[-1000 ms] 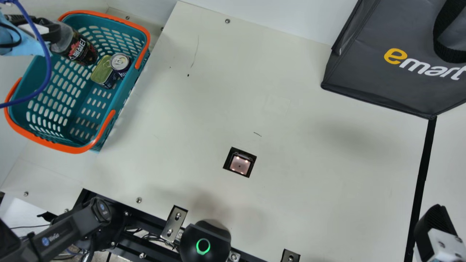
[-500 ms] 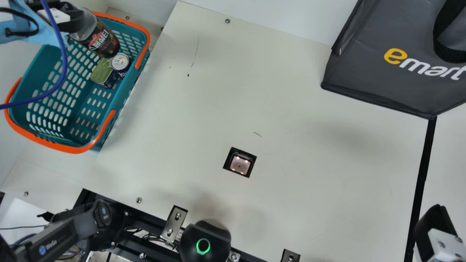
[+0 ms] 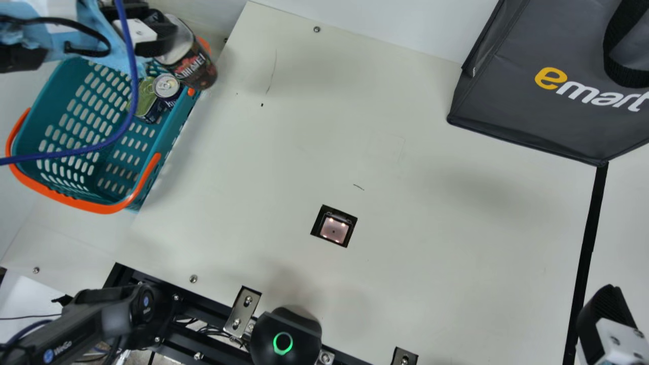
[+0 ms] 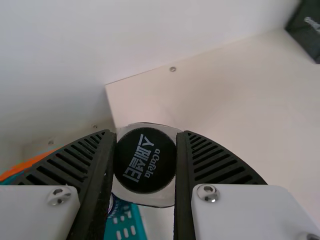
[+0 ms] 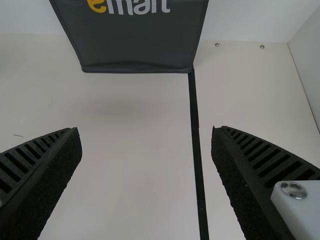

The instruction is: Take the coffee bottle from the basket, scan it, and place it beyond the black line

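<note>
The table (image 3: 431,213) is supporting a dark bag (image 3: 517,101), and the basket (image 3: 45,116) is sitting at left. The right gripper (image 3: 603,317) is holding its fingers spread; the left gripper (image 3: 165,33) is pinching the coffee bottle (image 3: 195,66) over the basket's edge. Two cans (image 3: 166,86) are resting inside the basket.

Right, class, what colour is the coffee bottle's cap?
The cap is black with pale lettering, seen best in the left wrist view.
</note>
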